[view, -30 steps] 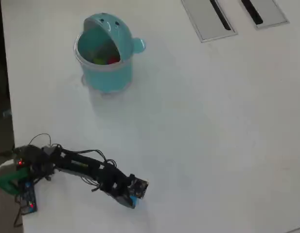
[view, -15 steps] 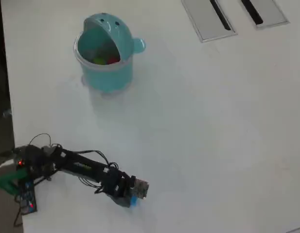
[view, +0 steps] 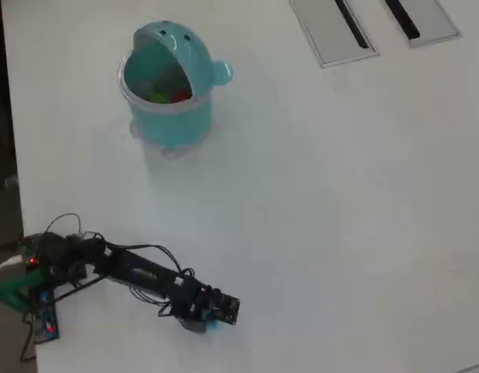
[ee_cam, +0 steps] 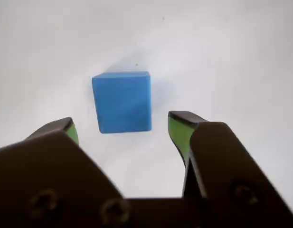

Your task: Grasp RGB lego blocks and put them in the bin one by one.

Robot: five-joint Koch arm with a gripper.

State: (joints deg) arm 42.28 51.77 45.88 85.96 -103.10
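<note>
low in the wrist view, the gripper stands spread wide, its two green-tipped jaws apart and holding nothing. just above and between them sits the blue block, flat on the white table, touching neither jaw. from overhead, the arm reaches along the lower left of the frame, gripper down near the bottom edge, a speck of blue showing under it. upper left, well apart, the teal bin stands upright with red and yellow-green showing inside its mouth. top right, two grey panels lie flat.
</note>
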